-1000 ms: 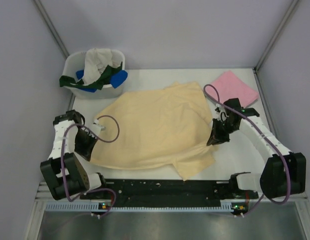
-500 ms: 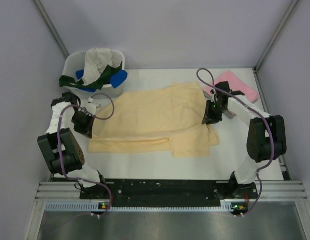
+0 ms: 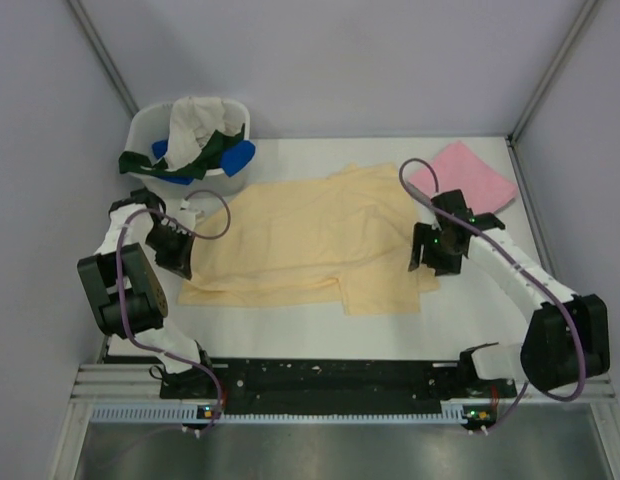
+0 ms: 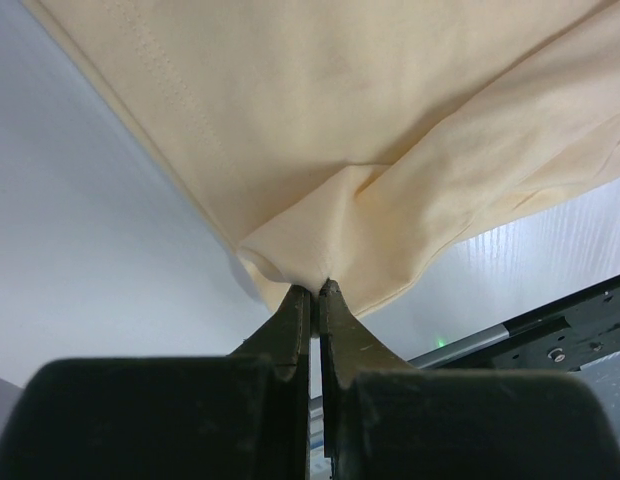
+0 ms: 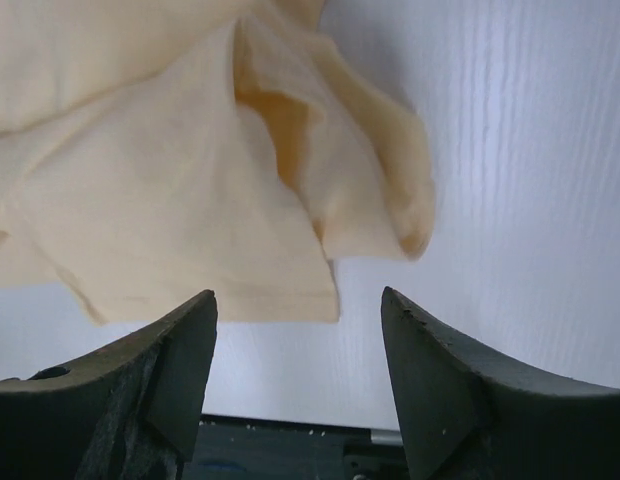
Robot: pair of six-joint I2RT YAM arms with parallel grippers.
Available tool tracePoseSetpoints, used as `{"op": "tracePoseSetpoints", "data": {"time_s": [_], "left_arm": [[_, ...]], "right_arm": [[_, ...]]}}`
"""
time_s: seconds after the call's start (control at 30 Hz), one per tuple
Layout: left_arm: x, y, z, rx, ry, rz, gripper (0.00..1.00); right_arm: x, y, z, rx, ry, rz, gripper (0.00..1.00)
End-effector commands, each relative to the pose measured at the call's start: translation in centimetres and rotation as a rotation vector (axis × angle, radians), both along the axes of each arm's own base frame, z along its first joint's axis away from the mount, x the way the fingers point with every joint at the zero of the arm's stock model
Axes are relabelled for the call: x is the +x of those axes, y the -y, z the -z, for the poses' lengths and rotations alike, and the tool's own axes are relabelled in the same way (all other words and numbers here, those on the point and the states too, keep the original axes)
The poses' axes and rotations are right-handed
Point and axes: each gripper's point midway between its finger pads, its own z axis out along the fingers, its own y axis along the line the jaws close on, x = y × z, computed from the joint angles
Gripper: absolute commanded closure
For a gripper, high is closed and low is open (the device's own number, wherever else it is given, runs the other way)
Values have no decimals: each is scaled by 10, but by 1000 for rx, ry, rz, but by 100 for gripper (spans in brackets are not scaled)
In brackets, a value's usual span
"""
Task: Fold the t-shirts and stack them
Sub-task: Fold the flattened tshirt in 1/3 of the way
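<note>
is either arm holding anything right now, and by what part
The left tool is shut on the yellow t-shirt, pinching a bunched fold at the cloth's edge on that arm's side. The right tool is open and holds nothing.

We see a white tabletop [image 3: 290, 325] closed in by plain pale lavender-grey walls [image 3: 330, 60], with slanting metal struts [image 3: 102, 55] at the back corners. A black rail [image 3: 330, 375] runs along its near edge, with grey sheet metal [image 3: 320, 450] below. The light is soft and even.
</note>
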Motion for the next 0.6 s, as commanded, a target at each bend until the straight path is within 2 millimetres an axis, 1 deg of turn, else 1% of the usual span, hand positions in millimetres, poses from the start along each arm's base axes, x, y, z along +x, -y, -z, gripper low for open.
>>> {"op": "tracePoseSetpoints", "data": {"time_s": [0.0,0.03,0.13,0.2,0.27,0.33,0.37,0.4,0.43,0.5,0.53,0.57], "left_arm": [[6,2,-6,-10,41,-9,100],[7,1,-8,-7,50,-9,100],[10,1,-13,-5,70,-9,100],[11,2,-16,-6,79,-8,100],[10,3,-16,-8,83,-8,100],[9,2,-18,-5,87,-7,100],[9,2,-18,-4,85,-7,100],[8,2,-18,-1,84,-6,100],[7,1,-18,3,83,-7,100],[6,1,-21,14,85,-6,100],[5,0,-22,17,90,-6,100],[5,0,-24,17,91,-8,100]], "right_arm": [[-53,-21,23,47,-127,42,35],[-58,-24,27,44,-132,47,35],[-67,-19,40,23,-145,79,34],[-71,-17,55,10,-167,80,35],[-74,-20,72,17,-197,83,39],[-77,-32,87,78,-234,73,48],[-82,-37,96,105,-259,74,56],[-81,-42,100,134,-258,71,65],[-85,-44,103,150,-271,67,74],[-87,-43,103,151,-271,64,94],[-87,-42,100,146,-261,61,100],[-84,-41,95,146,-245,59,100]]}}
